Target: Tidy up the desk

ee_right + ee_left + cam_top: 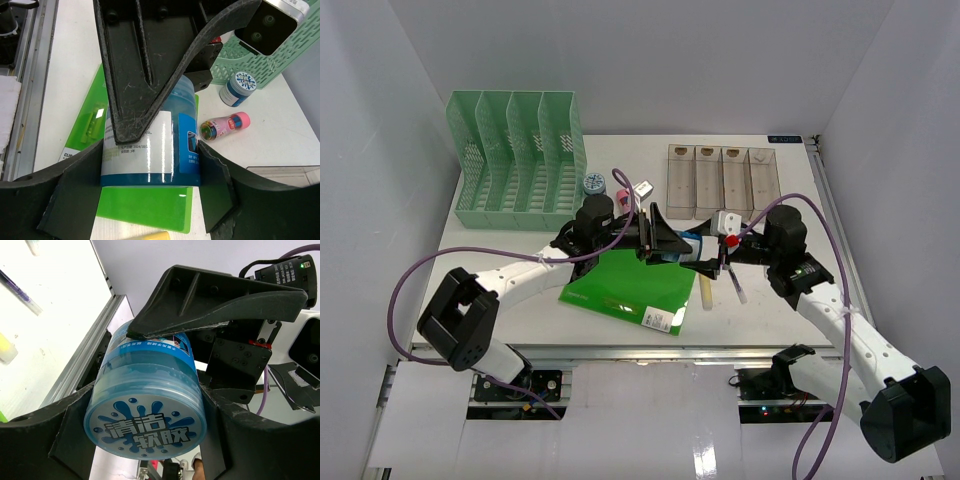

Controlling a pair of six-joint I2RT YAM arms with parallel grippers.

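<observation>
Left gripper [145, 420] and right gripper [150, 175] both clamp one blue jar [150, 375], mostly hidden from overhead, above the middle of the white desk [485, 245], with pale grey walls [380, 150] around it.

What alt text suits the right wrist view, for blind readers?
Both the right pincer and the left pincer grip a blue jar above a green folder. Behind are a pink tube, a small jar and a green rack.

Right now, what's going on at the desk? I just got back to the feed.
Both arms meet over the middle of the desk in what looks like a handover. The left pincer and the right pincer are each closed on the same blue jar, held above the green folder. A smaller jar and a pink tube lie loose on the desk near the file rack.
</observation>
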